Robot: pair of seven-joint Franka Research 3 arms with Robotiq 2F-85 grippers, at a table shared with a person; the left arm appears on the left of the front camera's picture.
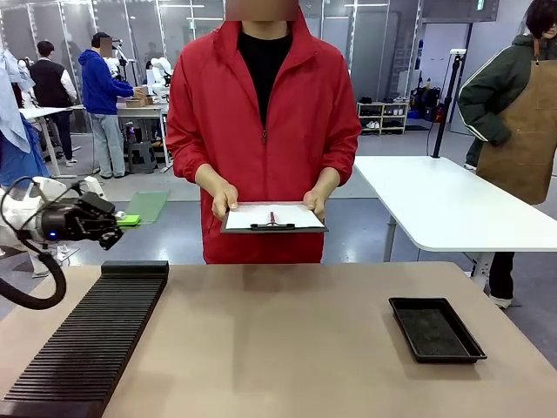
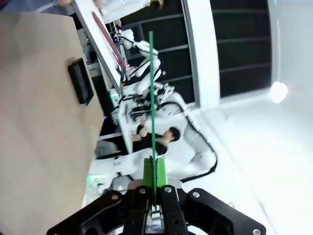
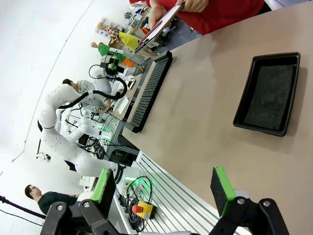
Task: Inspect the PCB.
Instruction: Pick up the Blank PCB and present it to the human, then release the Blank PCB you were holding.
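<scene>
Left fingers point(image 2: 148, 177) pinching thin pale-green rectangular PCB point(image 2: 151, 88) at its near edge, board jutting straight out past them | right fingers point(image 3: 221, 188) spread wide, empty, over beige counter point(image 3: 195, 122)

**Table layout, clocked from its middle**

On the table point(image 1: 287, 348), the slotted rack point(image 1: 96, 340) lies at eight o'clock and the tray point(image 1: 435, 329) at four. A person point(image 1: 261, 113) stands behind the far edge at twelve, with a clipboard point(image 1: 272, 218) before them. The PCB point(image 1: 148, 207) hangs beyond the table at ten, in the left gripper point(image 1: 129, 220).
</scene>
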